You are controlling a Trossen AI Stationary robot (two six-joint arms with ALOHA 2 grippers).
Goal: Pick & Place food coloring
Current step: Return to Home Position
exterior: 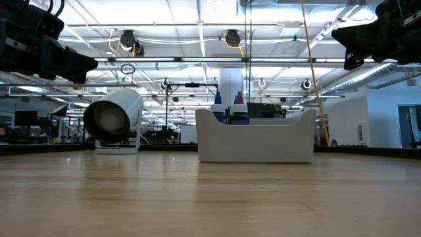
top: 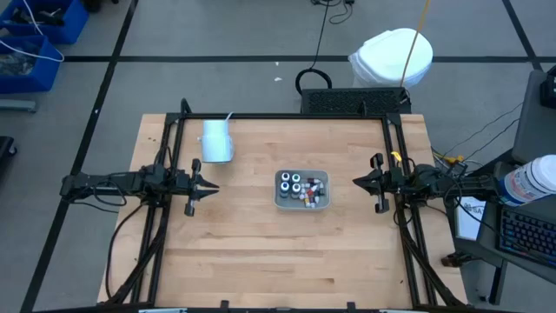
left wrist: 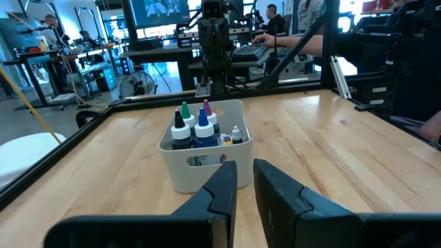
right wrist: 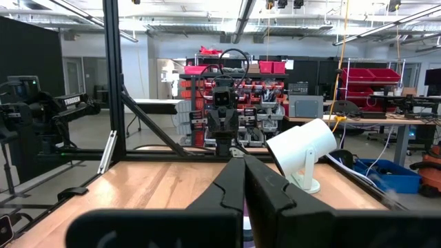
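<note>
My left pincer (top: 211, 185) hung over the left side of the table (top: 261, 261), its fingers parted by only a narrow slit and gripping nothing. It pointed at the middle of the table, touching neither the boards nor the tray. My right pincer (top: 357, 182) mirrored it on the far side, fingers pressed together (no gap that I could make out from the wrist), equally empty.

I judged this a resting pose: both arms level and clear of the work, because nothing was left to carry. The larger food coloring bottles (left wrist: 198, 127) stood upright and packed together inside the pale tray (top: 280, 202) at the table's centre, between my two pincers and well apart from each. I saw no bottle on the bare wood. The white lamp stood near the back edge, beyond my left pincer.
</note>
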